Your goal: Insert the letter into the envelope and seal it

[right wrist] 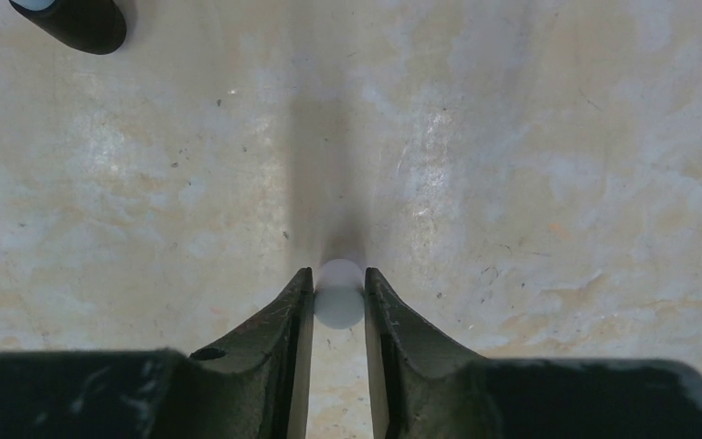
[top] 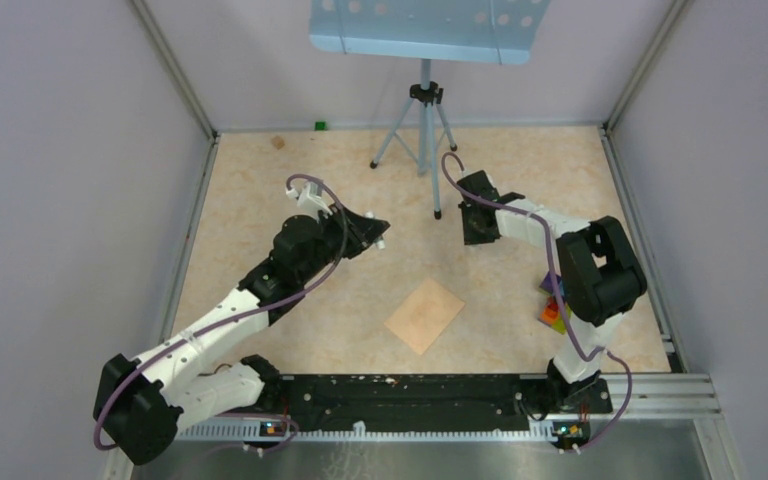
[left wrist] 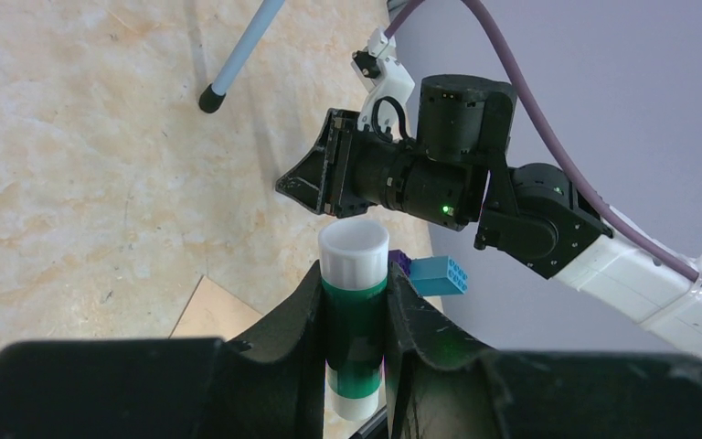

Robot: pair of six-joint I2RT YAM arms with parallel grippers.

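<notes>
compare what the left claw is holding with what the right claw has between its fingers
The glue stick in the left claw has a green body and white end; the small round piece in the right claw is all white. The glue stick juts well past the fingertips; the round piece sits just at them. The glue stick is pinched between black fingers above the tabletop; the round piece is between black fingers that haven't closed on it yet.
</notes>
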